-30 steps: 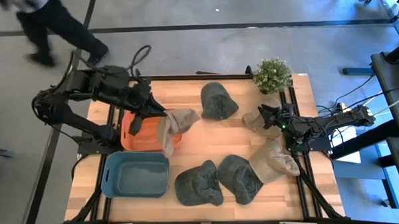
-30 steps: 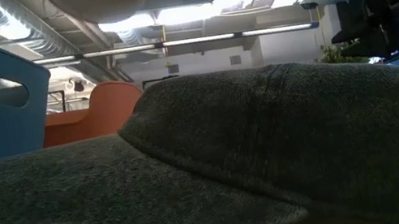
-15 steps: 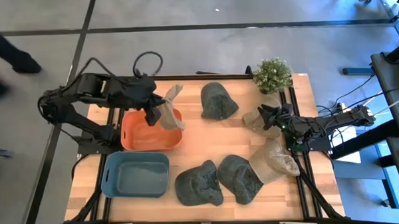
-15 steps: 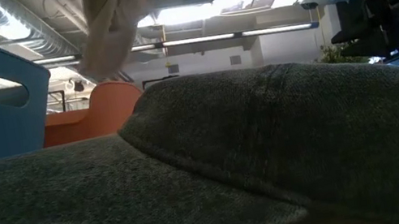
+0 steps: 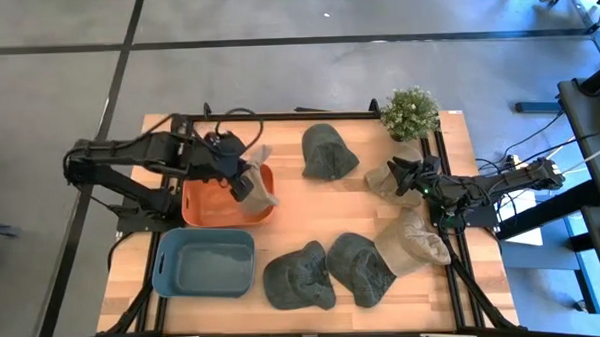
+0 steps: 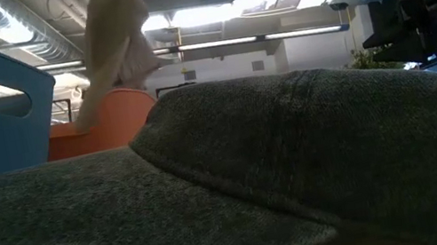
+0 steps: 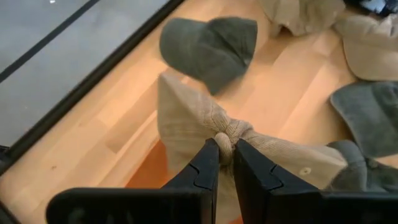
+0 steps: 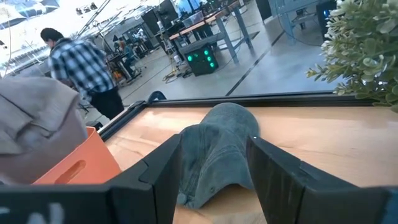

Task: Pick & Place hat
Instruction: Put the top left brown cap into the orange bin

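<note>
**Tan hat held over the orange bin**

A tan hat (image 5: 256, 180) is pinched by the left gripper (image 5: 242, 178), whose fingers (image 7: 198, 176) are pressed together on a bunched fold of the cloth. The hat is held above the right-hand end of the orange bin (image 5: 209, 205), which is placed near the desk's (image 5: 311, 208) far left corner, and its cloth is seen drooping over the bin's rim. In the low view the hat (image 6: 112, 42) is seen hanging above the bin (image 6: 97, 126).

A blue bin (image 5: 203, 263) is set at the desk's near left corner, just beside the orange one. A dark green hat (image 5: 326, 152) is laid by the far edge, and two more dark green hats (image 5: 329, 270) are laid side by side at the near edge.

The right gripper (image 5: 398, 174) is kept by the desk's right edge, its fingers (image 8: 155, 171) spread, over a tan hat (image 5: 381, 181). Another tan hat (image 5: 415, 239) is laid nearer the near right corner. A potted plant (image 5: 410, 114) is placed at the far right corner.
</note>
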Controlling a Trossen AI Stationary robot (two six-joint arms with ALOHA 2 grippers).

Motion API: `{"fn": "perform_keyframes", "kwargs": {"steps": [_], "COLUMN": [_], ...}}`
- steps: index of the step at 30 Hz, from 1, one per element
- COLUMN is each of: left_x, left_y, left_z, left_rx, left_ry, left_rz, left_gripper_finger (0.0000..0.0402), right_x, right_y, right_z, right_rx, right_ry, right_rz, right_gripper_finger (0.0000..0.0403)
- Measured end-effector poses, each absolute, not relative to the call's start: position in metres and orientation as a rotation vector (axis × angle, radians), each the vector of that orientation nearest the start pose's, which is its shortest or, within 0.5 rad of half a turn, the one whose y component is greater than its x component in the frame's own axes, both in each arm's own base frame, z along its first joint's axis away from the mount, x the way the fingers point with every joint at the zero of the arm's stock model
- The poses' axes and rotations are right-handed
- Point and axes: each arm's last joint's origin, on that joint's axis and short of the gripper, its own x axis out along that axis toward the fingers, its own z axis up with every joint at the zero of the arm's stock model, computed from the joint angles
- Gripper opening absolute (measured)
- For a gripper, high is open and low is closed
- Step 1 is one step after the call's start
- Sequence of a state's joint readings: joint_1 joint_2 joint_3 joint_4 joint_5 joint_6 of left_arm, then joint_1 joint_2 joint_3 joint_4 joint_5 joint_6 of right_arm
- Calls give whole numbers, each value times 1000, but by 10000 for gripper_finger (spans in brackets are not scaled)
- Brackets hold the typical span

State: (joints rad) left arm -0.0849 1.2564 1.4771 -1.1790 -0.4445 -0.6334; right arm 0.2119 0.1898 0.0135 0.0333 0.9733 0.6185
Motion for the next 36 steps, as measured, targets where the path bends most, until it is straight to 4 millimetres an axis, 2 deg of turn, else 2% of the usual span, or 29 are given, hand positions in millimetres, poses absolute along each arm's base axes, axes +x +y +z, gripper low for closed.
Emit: {"fn": "perform_keyframes", "kwargs": {"steps": [14,20,29,36], "left_x": [234,239,238,238], "left_y": [-7,-7,-7,-7], "left_z": [334,324,321,322], "left_rx": [-249,-250,-248,-211], "left_ry": [851,828,840,850], "left_rz": [589,591,587,569], "left_gripper_finger": [41,59,68,112], "right_x": [99,99,99,99], "right_y": [-3,-3,-3,-3], "right_z": [157,157,157,157], "right_rx": [504,503,504,506], "right_ry": [-116,-116,-116,-117], "right_rz": [-770,-770,-770,-771], "right_gripper_finger": [179,179,179,179]}}
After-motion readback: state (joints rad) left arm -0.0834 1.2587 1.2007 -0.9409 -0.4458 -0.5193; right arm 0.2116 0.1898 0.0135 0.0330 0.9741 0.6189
